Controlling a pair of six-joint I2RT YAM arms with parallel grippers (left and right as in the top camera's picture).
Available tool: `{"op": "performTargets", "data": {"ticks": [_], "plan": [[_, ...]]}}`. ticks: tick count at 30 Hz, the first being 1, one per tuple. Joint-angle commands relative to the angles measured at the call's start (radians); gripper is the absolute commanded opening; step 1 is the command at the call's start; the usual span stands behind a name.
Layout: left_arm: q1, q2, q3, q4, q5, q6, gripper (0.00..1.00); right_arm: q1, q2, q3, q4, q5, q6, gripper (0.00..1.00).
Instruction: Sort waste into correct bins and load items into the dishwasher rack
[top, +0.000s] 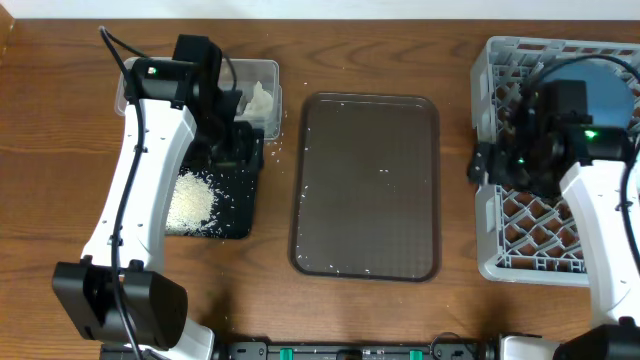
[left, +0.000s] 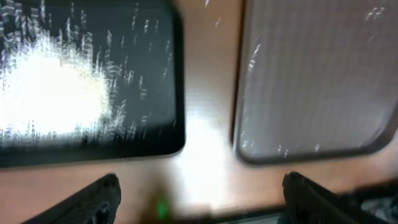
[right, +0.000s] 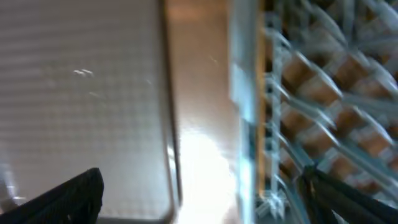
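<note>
Above the black tray (top: 240, 215) holding white rice grains (top: 190, 205), the left hand (left: 202, 199) stands wide open and empty. At the left edge of the grey rack (top: 500, 258), the right hand (right: 202, 193) is fully spread, gripping nothing.

One rack (top: 520, 225), one brown tray (top: 365, 190), two bins (top: 265, 70) (top: 235, 205) (one clear, one black).

A: Where do we look from?
B: High up, straight down on the whole table (top: 400, 310). Our wrist views sit close: left over the black tray (left: 165, 124), right beside the rack (right: 311, 93).
A: Shared?
B: We all see the brown tray (top: 367, 185).
</note>
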Motion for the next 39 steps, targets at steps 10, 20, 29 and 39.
{"op": "performTargets", "data": {"ticks": [10,20,29,39], "plan": [[0.003,-0.107,-0.051,-0.063,-0.053,0.026,0.86,-0.092,-0.261,-0.118,-0.046,0.042,-0.004,0.99],[0.003,-0.629,-0.414,0.318,-0.054,0.037,0.87,-0.092,-0.706,-0.419,0.209,0.042,0.008,0.99],[0.003,-0.835,-0.518,0.399,-0.054,0.037,0.88,-0.092,-0.804,-0.457,0.183,0.043,0.008,0.99],[0.003,-0.824,-0.518,0.386,-0.054,0.037,0.97,-0.092,-0.803,-0.457,0.165,0.043,0.008,0.99]]}}
